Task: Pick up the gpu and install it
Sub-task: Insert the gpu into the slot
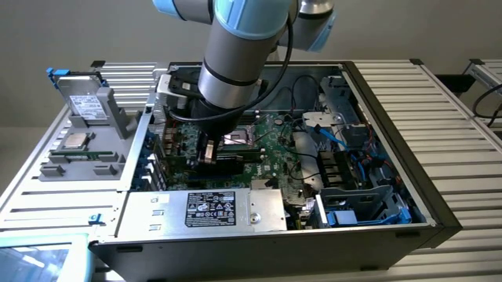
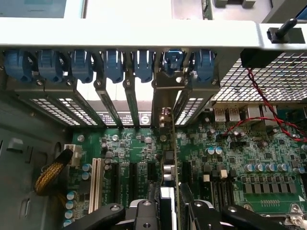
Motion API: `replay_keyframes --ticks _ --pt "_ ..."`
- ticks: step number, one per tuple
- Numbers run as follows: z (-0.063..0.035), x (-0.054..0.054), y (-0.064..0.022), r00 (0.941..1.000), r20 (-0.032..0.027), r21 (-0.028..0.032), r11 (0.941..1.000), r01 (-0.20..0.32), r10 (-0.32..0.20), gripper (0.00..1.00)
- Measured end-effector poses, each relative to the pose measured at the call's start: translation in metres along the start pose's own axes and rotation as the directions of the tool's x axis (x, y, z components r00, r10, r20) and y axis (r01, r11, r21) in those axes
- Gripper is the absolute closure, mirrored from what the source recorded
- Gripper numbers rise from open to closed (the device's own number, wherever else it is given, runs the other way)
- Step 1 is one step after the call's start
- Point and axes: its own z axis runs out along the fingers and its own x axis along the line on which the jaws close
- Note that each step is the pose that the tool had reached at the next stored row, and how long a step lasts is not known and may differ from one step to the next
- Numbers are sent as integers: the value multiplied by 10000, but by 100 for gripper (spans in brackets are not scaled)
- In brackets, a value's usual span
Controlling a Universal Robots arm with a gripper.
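Gripping the gpu [image 2: 169,191] edge-on, the gripper [image 2: 169,211] held its long axis running straight ahead, directly above the motherboard [image 2: 230,153] slot.

Glossy green motherboard [image 2: 240,153]; blue plastic clips [image 2: 81,64]; matt grey metal case [image 1: 439,217]; black metal pincer [image 2: 168,211]; brushed silver arm [image 1: 235,64].

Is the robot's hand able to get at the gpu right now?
Probably yes. The hand is down inside the open computer case, with its fingers either side of the gpu, which stands on edge over the motherboard. Nothing seems to block it.
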Motion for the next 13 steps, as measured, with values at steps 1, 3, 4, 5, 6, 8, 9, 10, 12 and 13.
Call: replay_keyframes --ticks 1,3,4,5,6,8,9,10,12,13 --pt "-2 2 1 10000 -4 -13 10000 -3 3 72" --pt "-3 4 2 10000 -8 -33 10000 -6 6 72" --pt "-3 5 2 10000 -9 -41 10000 -6 6 72" --pt "-3 5 2 10000 -10 -47 10000 -7 6 72" --pt "-3 5 2 10000 -9 -53 10000 -6 6 72" --pt "-2 5 2 10000 -9 -62 10000 -7 7 72" --pt "-2 5 2 10000 -8 -66 10000 -7 7 72" --pt "-2 5 2 10000 -8 -70 10000 -7 7 72" --pt "-2 5 1 10000 -7 -81 10000 -7 6 72" --pt "-3 5 -2 10000 3 -88 10000 -4 4 72"
